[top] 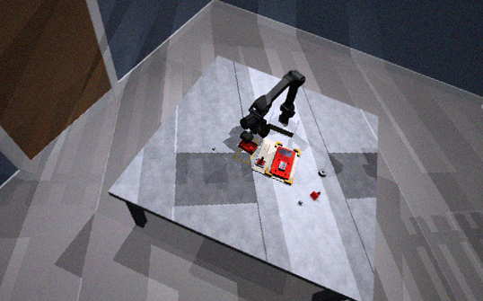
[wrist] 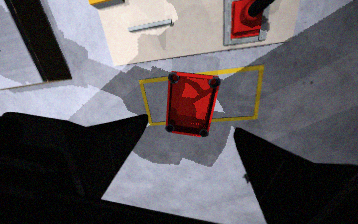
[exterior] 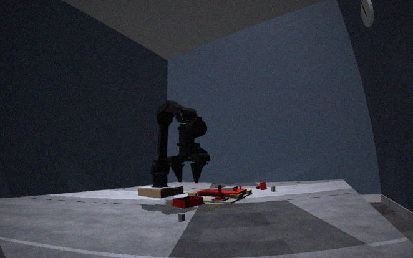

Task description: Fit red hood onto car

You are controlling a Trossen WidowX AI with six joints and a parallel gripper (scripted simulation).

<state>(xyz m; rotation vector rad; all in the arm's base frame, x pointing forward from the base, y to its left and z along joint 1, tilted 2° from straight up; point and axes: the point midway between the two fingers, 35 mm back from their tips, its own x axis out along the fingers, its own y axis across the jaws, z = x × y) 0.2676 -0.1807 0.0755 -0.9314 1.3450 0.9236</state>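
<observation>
The red hood (top: 248, 147) (exterior: 187, 201) (wrist: 191, 103) lies flat on the table inside a yellow marked rectangle (wrist: 259, 92), with a dark hole at each corner. My gripper (top: 246, 138) (exterior: 188, 181) (wrist: 190, 125) is open and empty. It hangs straight above the hood with its fingers pointing down, well clear of it. The red car chassis (top: 276, 168) (exterior: 218, 191) sits in a jig with yellow corners to the right of the hood, and the grey engine block (top: 282, 165) is on its deck. The pegs are too small to make out.
A beige board (top: 265, 150) (wrist: 190, 35) with a red clamp (top: 260, 161) (wrist: 244, 17) lies between the hood and the jig. A small red block (top: 315, 195) (exterior: 262, 186) and small grey parts (top: 322, 173) (exterior: 181, 217) lie scattered on the table. The arm's base (exterior: 160, 191) stands behind.
</observation>
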